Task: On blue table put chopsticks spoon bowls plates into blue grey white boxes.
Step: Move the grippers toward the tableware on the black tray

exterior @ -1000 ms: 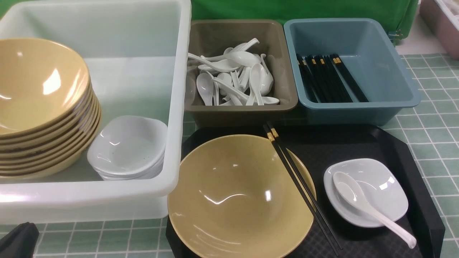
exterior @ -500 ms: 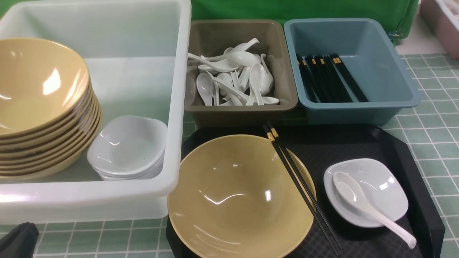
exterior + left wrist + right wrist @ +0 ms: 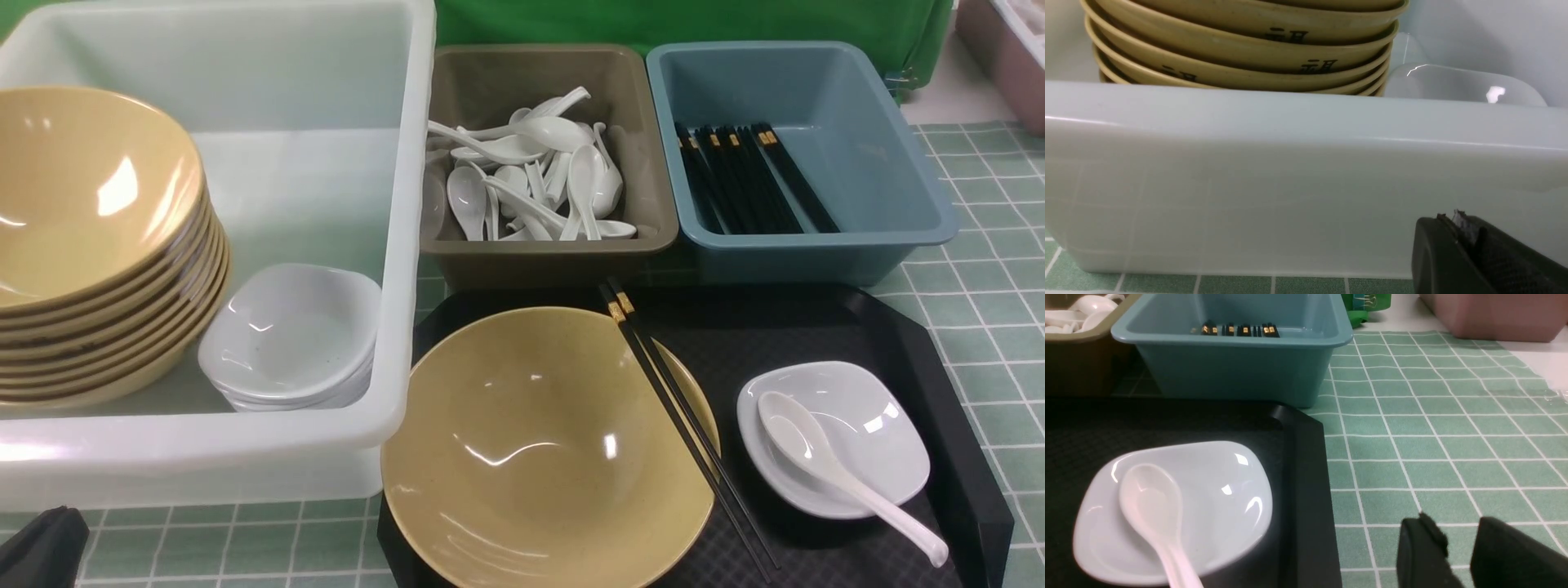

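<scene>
Spoon [image 3: 808, 453] lies in the white plate [image 3: 886, 425] on the black tray [image 3: 898, 343], its handle pointing to 4 o'clock in the front view. Right fingers [image 3: 1421, 547] are apart, empty and nearer, with the spoon at about 10 o'clock. Left fingers [image 3: 1437, 253] are together beside the white box [image 3: 1290, 183].

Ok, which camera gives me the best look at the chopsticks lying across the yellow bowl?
Front view: the chopsticks show nearly end to end, lying across the rim of the yellow bowl on the black tray. The left wrist view faces the white box; the right wrist view misses them too.
</scene>
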